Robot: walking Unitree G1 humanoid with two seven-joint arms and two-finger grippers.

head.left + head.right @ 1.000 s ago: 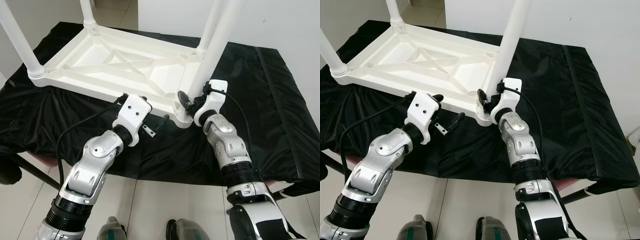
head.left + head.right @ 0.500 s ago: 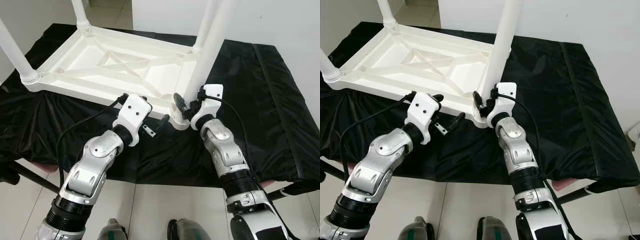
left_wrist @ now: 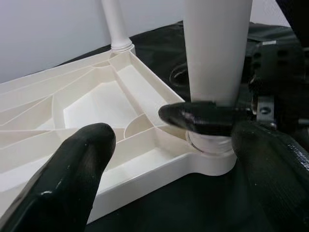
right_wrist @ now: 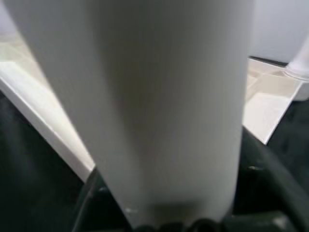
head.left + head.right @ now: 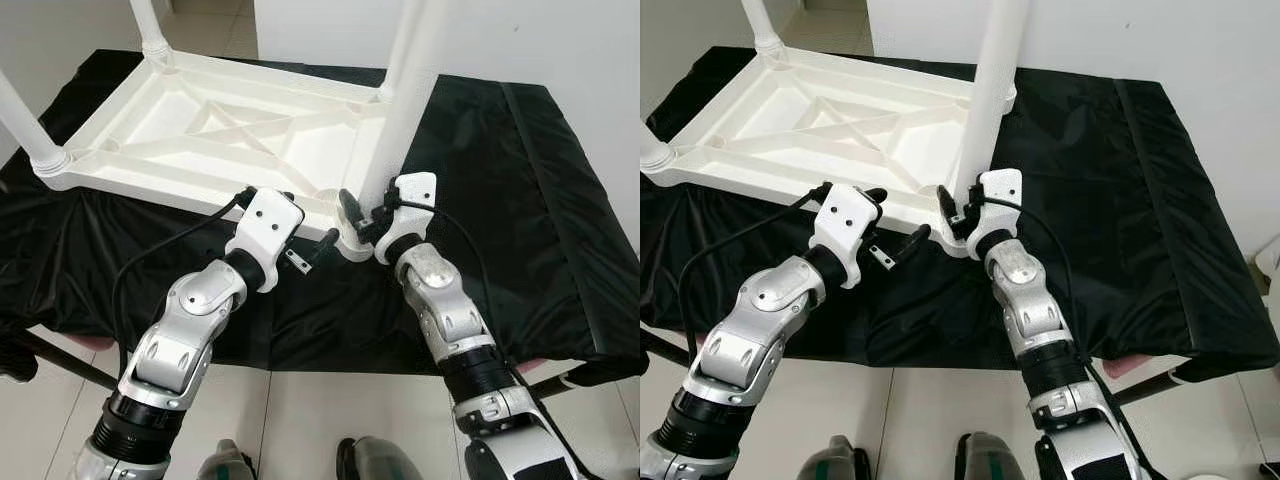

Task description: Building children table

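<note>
A white plastic children's table (image 5: 200, 125) lies upside down on a black cloth. Its near right leg (image 5: 395, 130) stands upright in the corner socket. My right gripper (image 5: 360, 215) is shut on the base of that leg, just above the socket; in the right wrist view the leg (image 4: 145, 96) runs close between the fingers. My left gripper (image 5: 312, 228) hovers open just left of the same corner, holding nothing. The left wrist view has its fingers (image 3: 72, 174) spread wide toward the leg (image 3: 215, 53).
More white legs rise at the near left corner (image 5: 22, 120) and the far left corner (image 5: 145, 25). The black cloth (image 5: 520, 200) covers the whole work surface and drapes over its front edge. Pale floor tiles lie below it.
The table's near right corner, the leg and my right gripper have shifted a little to the left, toward my left gripper. The left arm has held still.
</note>
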